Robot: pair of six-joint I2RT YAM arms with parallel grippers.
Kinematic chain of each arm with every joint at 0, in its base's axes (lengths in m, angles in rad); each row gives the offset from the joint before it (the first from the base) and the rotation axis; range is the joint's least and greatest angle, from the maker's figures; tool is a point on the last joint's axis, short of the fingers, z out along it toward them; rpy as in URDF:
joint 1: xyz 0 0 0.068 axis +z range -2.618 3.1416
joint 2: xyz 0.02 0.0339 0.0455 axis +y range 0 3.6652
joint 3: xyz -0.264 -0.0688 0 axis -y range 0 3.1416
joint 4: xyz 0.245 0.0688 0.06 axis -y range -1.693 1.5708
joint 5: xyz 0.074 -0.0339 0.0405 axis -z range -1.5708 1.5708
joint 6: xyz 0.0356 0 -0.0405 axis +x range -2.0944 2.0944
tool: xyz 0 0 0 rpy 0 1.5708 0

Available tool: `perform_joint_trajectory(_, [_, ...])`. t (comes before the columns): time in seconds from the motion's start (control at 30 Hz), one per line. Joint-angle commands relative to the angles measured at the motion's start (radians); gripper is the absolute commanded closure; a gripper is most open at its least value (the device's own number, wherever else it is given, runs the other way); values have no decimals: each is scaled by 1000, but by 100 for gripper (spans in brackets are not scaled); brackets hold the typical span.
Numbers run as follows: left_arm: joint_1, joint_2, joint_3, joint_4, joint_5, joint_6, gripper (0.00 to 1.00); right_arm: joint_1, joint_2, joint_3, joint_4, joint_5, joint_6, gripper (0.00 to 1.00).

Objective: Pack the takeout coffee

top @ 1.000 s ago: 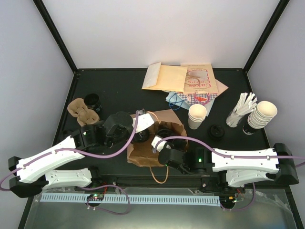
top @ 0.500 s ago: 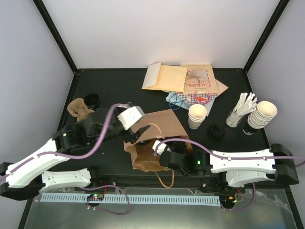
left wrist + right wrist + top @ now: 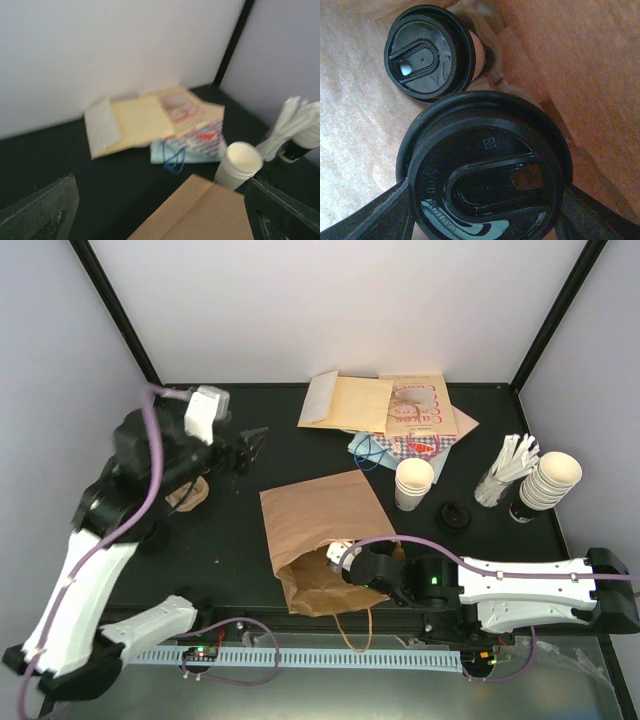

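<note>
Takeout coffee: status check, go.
Left gripper open, empty, raised clear. Right gripper shut on the takeout coffee, inside the brown paper bag. Second lidded cup close beside it; nothing blocking.

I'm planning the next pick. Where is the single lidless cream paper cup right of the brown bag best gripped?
Take the lidless cream paper cup across its upper side wall, probably from the near side: it stands upright, widest at the rim.

bag=brown bag (image 3: 315, 520) lying flat | lidless cup (image 3: 413, 482) upright nearby | loose lid (image 3: 455, 516) | cup stack (image 3: 552, 480) right
</note>
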Motion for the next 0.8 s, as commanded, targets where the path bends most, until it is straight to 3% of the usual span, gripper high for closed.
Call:
perform_joint_trajectory(0.0, [210, 195, -57, -86, 279, -66, 7, -18, -2, -6, 42, -27, -109, 46])
perform_joint_trajectory(0.17, [274, 464, -36, -30, 352, 5, 7, -26, 14, -13, 57, -7, -198, 45])
perform_joint_trajectory(0.4, [305, 890, 233, -152, 456, 53, 12, -50, 40, -27, 110, 5, -325, 45])
perform_joint_trajectory(0.57, [298, 1051, 267, -68, 628, 52, 16, -109, 65, -14, 117, -71, -398, 45])
perform_joint_trajectory(0.77, [296, 1192, 347, -73, 707, 62, 20, -144, 126, 35, 118, -80, -426, 46])
